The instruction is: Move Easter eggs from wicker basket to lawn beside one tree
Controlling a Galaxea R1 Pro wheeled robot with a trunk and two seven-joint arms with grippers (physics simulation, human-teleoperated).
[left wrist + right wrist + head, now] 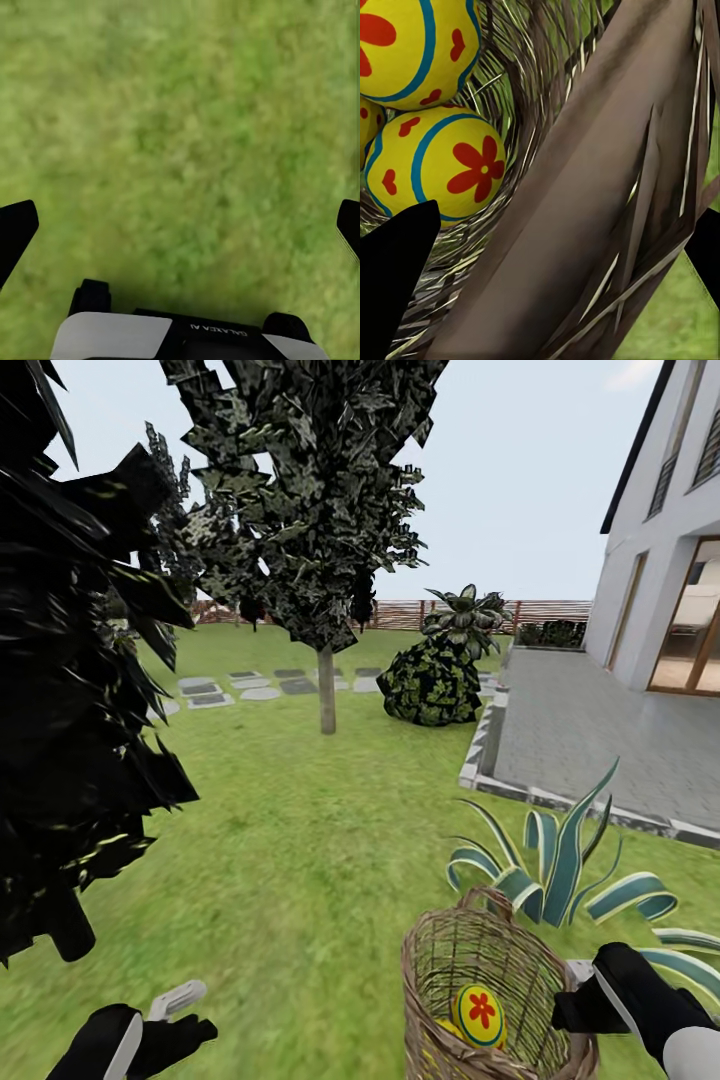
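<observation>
1. Three views catalogued, head view first. Wicker basket (495,990) at lower right, held up above the lawn (300,840), its small loop handle at the far rim. One Easter egg (478,1015) shows plainly inside, yellow with a red flower; a sliver of a second lies beside it.
2. Head view, right gripper (575,985): at the basket's right rim, touching the weave. A dark finger shows in front of the wicker here.
3. Head view, left gripper (175,1010): low at lower left over grass, well apart from the basket, holding nothing.
4. Head view, surroundings: tree (327,690) with a thin bare trunk stands mid-lawn; stepping stones (235,688) behind it; rounded bush (432,682) to its right; striped spiky plant (565,870) just behind the basket; paved terrace (600,740) and house (670,560) at right; dark foliage (70,660) close at left.
5. Left wrist view: fingertips (16,229) spread wide at both edges of the frame, bare lawn (180,135) between them.
6. Right wrist view: basket rim (585,202) runs between the two dark fingers (394,277), which are closed on it. Three eggs (442,165) lie inside, touching one another; the third is only a sliver at the edge.
</observation>
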